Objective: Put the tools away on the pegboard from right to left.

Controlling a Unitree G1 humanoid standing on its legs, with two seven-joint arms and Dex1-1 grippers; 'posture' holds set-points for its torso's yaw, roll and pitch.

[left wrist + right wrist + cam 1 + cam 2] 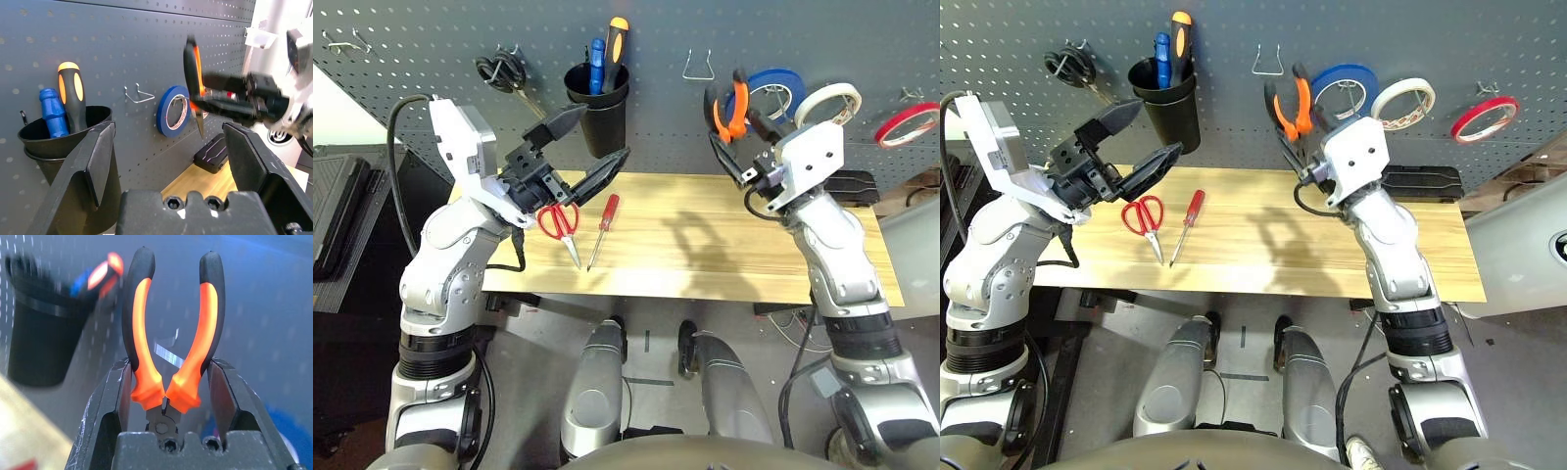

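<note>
Pliers (172,357) with orange-and-black handles are clamped in the right gripper (736,147) near the pivot, with both handles rising free above the black fingers (110,401) — the jaws are partly closed on the tool, one pad on each side of it. The tool is held up in front of the pegboard (431,39), just beside the bare wire hook (697,67) and to the left of the blue tape roll (781,86).

It is judged that the step in hand is the hanging of the pliers on that hook. To do it well, the two handles should be kept spread and upright, so that the hook can pass between them; the approach should be made slowly and straight toward the board. The hold should be released only when the weight is seen to rest on the wire, otherwise the tool can slip down to the table (705,245).

The white tape roll (829,104) already hangs on the board, to the right of the blue one. The red-handled scissors (558,221) and the red-handled screwdriver (604,223) lie on the table side by side, near the left gripper (576,149). This gripper is held wide open and empty above them — it should be kept clear of the right arm.
</note>
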